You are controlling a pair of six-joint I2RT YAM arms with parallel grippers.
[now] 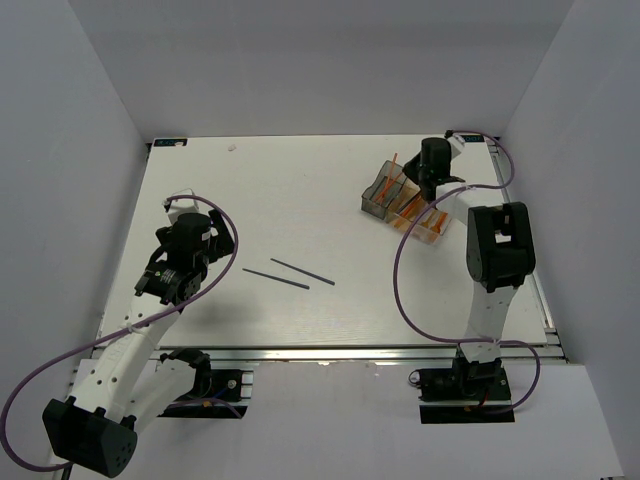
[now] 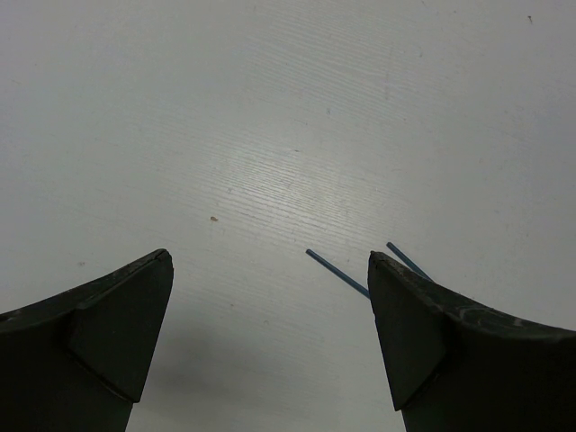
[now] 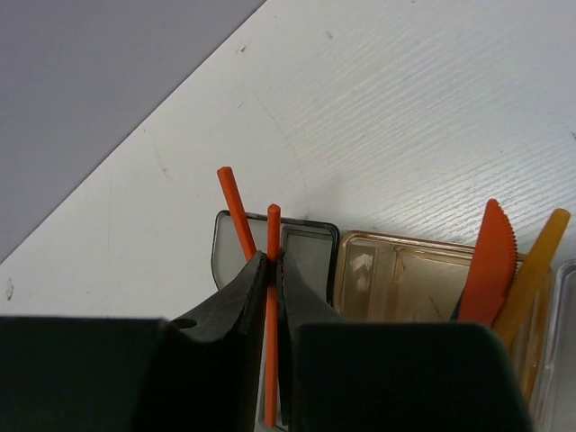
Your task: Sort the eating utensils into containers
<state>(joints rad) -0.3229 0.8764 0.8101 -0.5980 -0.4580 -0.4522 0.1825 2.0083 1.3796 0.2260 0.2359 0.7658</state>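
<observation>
overhead view looks down; both wrist views close to table [image 1: 300, 200].

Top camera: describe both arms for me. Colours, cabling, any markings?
Both arms match: the left arm and right arm have white link sections between chunky black joint housings. A thin purple cable loops loosely alongside each. The left gripper and right gripper have matte black, wedge-shaped fingers. Small white markings show on the black housings.

dark sticks [image 1: 272, 278] [image 1: 302, 272]: 2 | orange sticks [image 3: 236, 212] [image 3: 273, 234]: 2 | orange knife [image 3: 486, 261]: 1 | amber utensil [image 3: 535, 265]: 1 | bins [image 1: 375, 207]: 3
</observation>
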